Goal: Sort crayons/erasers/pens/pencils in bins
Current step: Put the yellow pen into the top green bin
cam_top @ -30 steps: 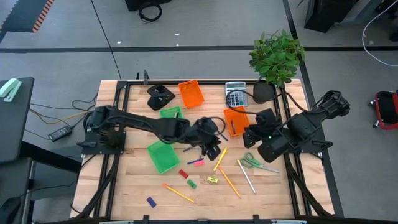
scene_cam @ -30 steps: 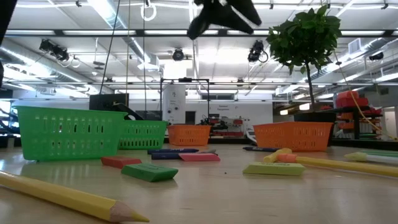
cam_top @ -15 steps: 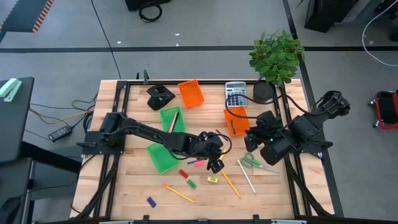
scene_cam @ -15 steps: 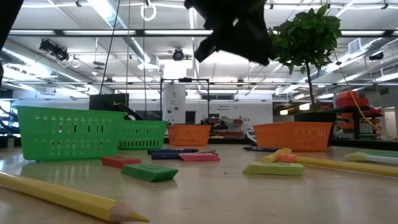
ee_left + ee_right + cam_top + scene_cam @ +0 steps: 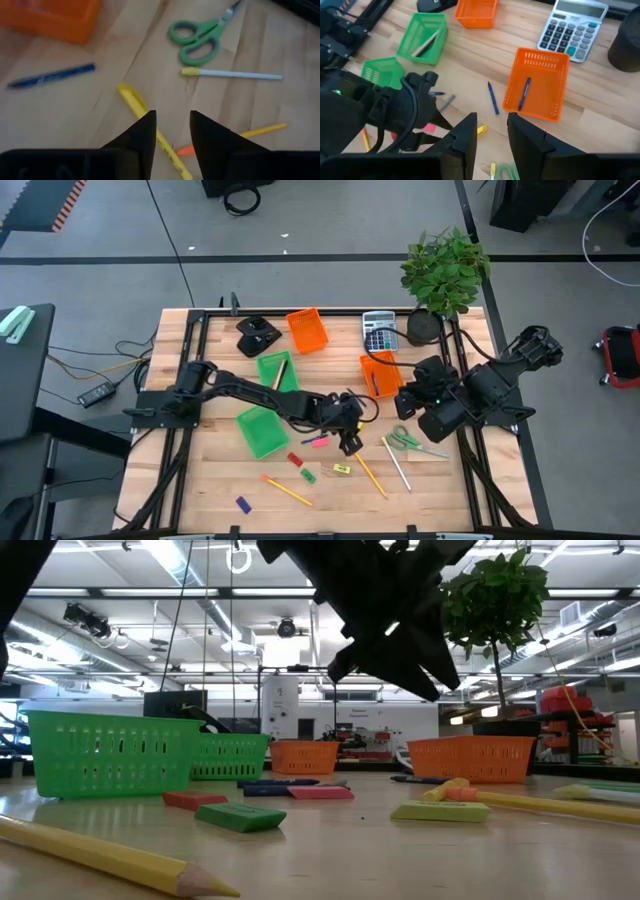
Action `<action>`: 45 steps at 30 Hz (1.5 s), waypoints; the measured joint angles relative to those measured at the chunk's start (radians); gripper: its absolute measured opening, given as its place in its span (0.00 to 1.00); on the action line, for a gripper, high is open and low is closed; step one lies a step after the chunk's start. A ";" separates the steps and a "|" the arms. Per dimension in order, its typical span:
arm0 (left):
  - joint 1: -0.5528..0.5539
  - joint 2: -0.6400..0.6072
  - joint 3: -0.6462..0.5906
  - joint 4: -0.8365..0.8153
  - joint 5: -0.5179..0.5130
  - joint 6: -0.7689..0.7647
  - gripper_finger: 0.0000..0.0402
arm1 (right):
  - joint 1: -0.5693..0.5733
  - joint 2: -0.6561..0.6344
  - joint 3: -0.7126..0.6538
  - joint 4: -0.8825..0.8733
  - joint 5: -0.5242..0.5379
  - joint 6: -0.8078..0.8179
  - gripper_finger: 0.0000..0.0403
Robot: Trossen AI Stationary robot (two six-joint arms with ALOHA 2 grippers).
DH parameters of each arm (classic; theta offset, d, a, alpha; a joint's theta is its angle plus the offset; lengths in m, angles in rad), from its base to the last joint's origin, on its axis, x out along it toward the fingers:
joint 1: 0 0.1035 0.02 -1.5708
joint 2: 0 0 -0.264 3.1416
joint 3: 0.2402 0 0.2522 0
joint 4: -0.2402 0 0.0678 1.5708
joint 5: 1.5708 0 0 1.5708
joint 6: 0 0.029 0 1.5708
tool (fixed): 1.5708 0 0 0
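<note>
Left pincer (image 5: 349, 443) hovered mid-counter (image 5: 220, 480), fingers parted, empty, over yellow pencil (image 5: 134, 100). Right pincer (image 5: 490, 131) parted, empty, waiting right. Step: reaching for pencil. Next: descend, straddle, close, carry to green bin (image 5: 277, 371).

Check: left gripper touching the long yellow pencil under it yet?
Apart. The left wrist view shows the left gripper open, bare wood visible around the yellow pencil between its fingers; the low view shows it well above the table.

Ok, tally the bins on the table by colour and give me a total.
Orange bins: 2
Green bins: 2
Total: 4
</note>
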 joint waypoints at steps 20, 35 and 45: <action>0.005 0.112 0.000 0.044 0.039 0.159 0.58 | -0.026 0.001 0.000 0.001 -0.016 0.017 0.29; 0.020 0.151 0.001 -0.006 -0.009 0.120 0.53 | -0.026 0.001 0.000 0.001 -0.015 0.012 0.29; 0.020 0.152 0.001 -0.050 -0.028 0.261 0.51 | -0.026 0.001 0.000 0.001 -0.015 0.012 0.29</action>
